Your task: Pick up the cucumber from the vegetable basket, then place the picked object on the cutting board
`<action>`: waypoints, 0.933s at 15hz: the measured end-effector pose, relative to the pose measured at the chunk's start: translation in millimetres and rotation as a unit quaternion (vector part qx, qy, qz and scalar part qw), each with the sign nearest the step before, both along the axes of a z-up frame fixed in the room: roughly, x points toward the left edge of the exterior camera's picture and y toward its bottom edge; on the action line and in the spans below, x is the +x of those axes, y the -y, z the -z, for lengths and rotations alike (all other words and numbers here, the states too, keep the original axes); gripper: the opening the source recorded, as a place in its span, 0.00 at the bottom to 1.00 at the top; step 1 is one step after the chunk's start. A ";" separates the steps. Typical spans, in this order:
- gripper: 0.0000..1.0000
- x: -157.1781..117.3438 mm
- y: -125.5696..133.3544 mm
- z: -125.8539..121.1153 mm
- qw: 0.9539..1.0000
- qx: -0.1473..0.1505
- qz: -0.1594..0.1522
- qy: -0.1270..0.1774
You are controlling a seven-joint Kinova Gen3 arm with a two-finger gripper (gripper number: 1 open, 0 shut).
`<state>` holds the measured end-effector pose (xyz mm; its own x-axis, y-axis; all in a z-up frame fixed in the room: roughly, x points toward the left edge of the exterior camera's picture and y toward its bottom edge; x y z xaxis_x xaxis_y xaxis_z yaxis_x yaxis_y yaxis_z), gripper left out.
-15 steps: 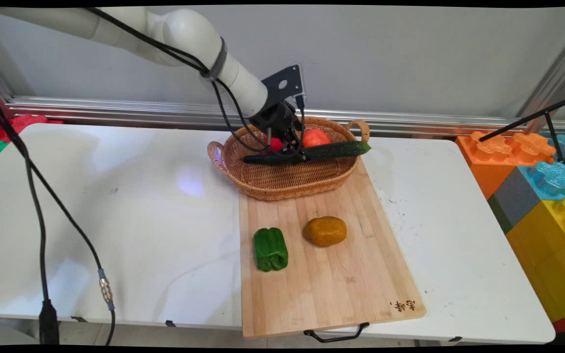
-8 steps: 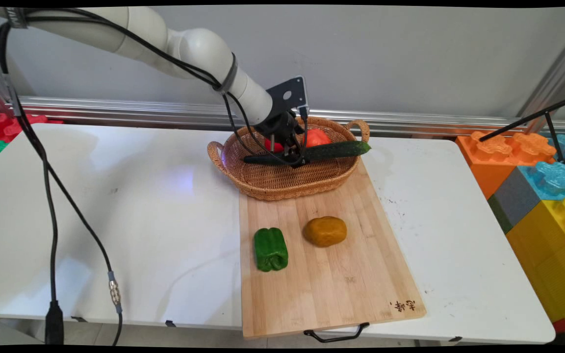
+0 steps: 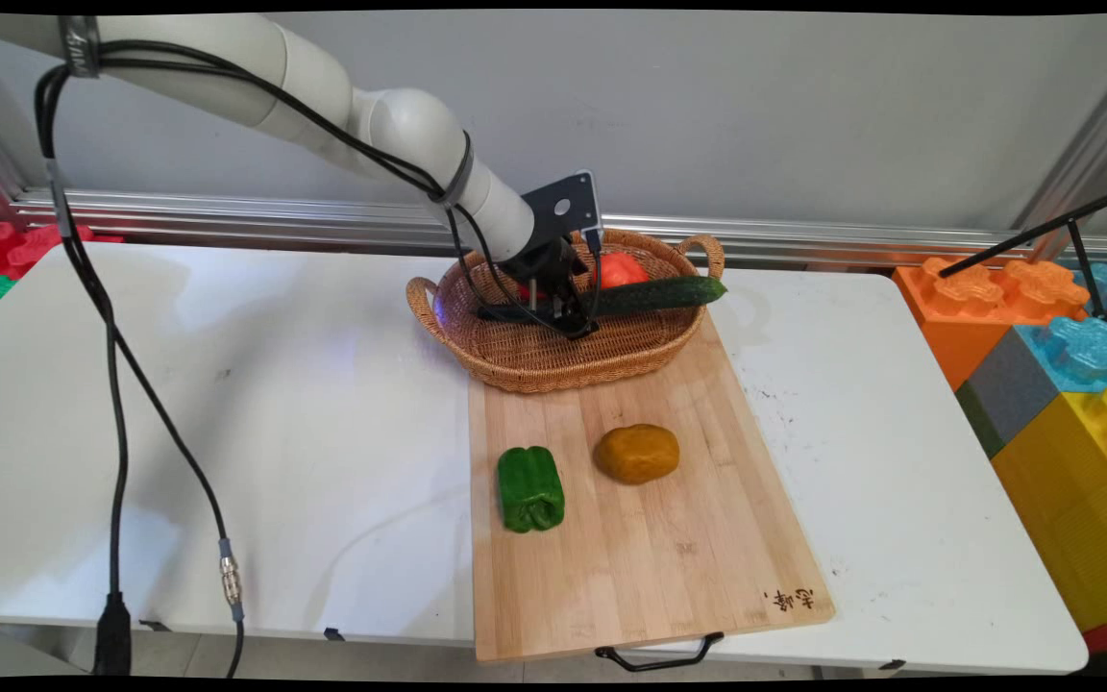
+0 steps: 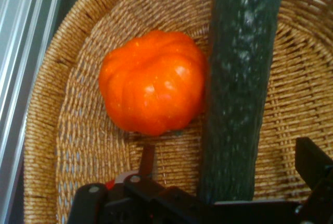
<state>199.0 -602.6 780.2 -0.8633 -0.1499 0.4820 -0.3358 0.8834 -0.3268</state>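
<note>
Tool sinks lower into the basket, over the cucumber.

The tool (image 3: 575,325) has dropped lower since a second ago, straddling the cucumber (image 3: 654,294) in the wicker basket (image 3: 553,360) at the tabletop's far edge; its grip I cannot tell. Tomato (image 4: 153,88) touches the cucumber.

Cucumber (image 4: 237,88) cut off at the hand view's top, basket (image 4: 47,130) at its edges.

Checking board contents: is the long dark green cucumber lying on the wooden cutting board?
No, the long dark green cucumber lies in the woven wicker basket, beside an orange-red ribbed tomato, not on the wooden cutting board.
</note>
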 end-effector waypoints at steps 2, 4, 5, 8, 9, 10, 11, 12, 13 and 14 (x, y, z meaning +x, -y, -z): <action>1.00 -0.2 1.3 4.5 1.000 0.001 -0.004 -0.001; 0.00 -1.8 2.4 7.6 1.000 0.002 -0.005 -0.003; 0.00 -2.2 2.6 8.5 1.000 0.003 -0.006 -0.003; 0.00 -1.1 1.8 10.3 1.000 0.006 -0.010 -0.003; 0.00 -0.3 0.7 9.7 1.000 0.007 -0.012 -0.003; 0.00 0.3 -1.1 8.4 1.000 0.009 -0.015 -0.003; 0.00 0.7 -4.0 5.7 1.000 0.010 -0.018 -0.004; 0.00 0.6 -7.0 2.1 1.000 0.011 -0.020 -0.005; 0.00 -0.1 -10.5 -4.4 1.000 0.009 -0.023 -0.008; 0.00 -2.1 -13.9 -13.6 1.000 0.004 -0.025 -0.012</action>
